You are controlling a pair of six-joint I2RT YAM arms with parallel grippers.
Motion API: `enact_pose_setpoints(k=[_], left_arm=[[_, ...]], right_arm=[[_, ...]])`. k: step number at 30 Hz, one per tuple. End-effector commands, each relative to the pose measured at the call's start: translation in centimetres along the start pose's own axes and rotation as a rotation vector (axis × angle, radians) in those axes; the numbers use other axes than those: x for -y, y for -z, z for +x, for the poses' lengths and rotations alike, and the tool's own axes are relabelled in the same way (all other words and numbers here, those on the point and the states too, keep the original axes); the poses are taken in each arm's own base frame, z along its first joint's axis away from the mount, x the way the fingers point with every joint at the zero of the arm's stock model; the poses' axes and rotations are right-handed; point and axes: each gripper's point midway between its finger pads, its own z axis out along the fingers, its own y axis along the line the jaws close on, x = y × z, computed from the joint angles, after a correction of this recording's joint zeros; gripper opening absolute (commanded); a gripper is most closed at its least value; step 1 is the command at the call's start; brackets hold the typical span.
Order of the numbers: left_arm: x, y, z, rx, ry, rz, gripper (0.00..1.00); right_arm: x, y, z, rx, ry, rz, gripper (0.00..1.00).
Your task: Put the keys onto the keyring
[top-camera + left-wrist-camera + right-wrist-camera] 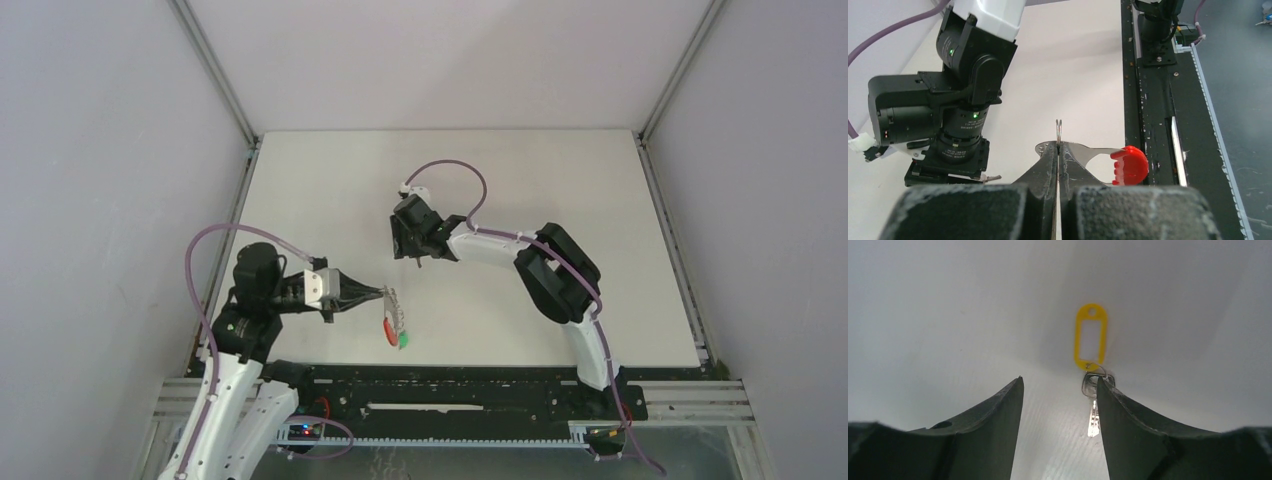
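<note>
My left gripper is shut on the keyring and holds it above the table's near left. In the left wrist view the jaws pinch its thin wire loop, and its red curved section sticks out to the right. A green key head hangs just below the red section. My right gripper points down at the table's middle, open. In the right wrist view the yellow-tagged key lies flat, with its silver blade against the inner edge of the right finger.
The black rail runs along the near edge, close under the hanging keyring. The right arm's wrist stands just right of and beyond my left gripper. White walls enclose the white table on three sides.
</note>
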Motion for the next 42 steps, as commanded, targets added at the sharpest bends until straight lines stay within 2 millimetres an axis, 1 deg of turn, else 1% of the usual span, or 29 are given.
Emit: enact_pose_setpoints(k=[1,6,11,14,17,22,30,32,34,38,42], left_arm=[[0.7,0.1,-0.4,0.027,-0.033,0.030,0.00],[0.9,0.1,-0.4,0.032,-0.043,0.035,0.00],[0.7,0.0,-0.3,0.032,-0.057,0.027,0.00],[0.1,-0.1,0.1,0.031,-0.044,0.008,0.00],[-1.0,-0.3,0.3,0.033,-0.034,-0.031,0.00],[-1.1,-0.4,-0.1,0.040,-0.016,-0.019,0.00],[-1.0,-0.3,-0.5,0.045,-0.009,-0.016,0.00],[-1.0,-0.4,-0.5,0.044,-0.007,-0.015,0.00],[-1.1,-0.4,-0.4,0.042,-0.002,-0.014,0.00],[-1.3,-0.5,-0.1,0.036,0.010,-0.016,0.00],[-1.3,-0.5,-0.1,0.036,0.010,-0.017,0.00]], right_arm=[[0.7,-0.3,-0.8,0.015,-0.055,0.075,0.63],[0.6,-0.6,0.0,0.005,-0.047,0.098,0.61],[1.1,-0.7,0.1,0.006,-0.061,0.100,0.53],[1.6,-0.6,0.2,0.002,-0.064,0.107,0.50],[2.0,-0.6,0.3,-0.001,-0.068,0.110,0.47],[2.2,-0.8,0.2,0.004,-0.072,0.098,0.38],[2.5,-1.2,-0.4,0.015,-0.081,0.094,0.30],[2.6,-1.3,-0.5,0.014,-0.084,0.092,0.27],[2.7,-1.3,-0.5,0.014,-0.082,0.090,0.20],[2.9,-0.9,-0.6,0.019,-0.076,0.074,0.01],[3.4,0.2,-0.8,0.039,-0.047,0.060,0.00]])
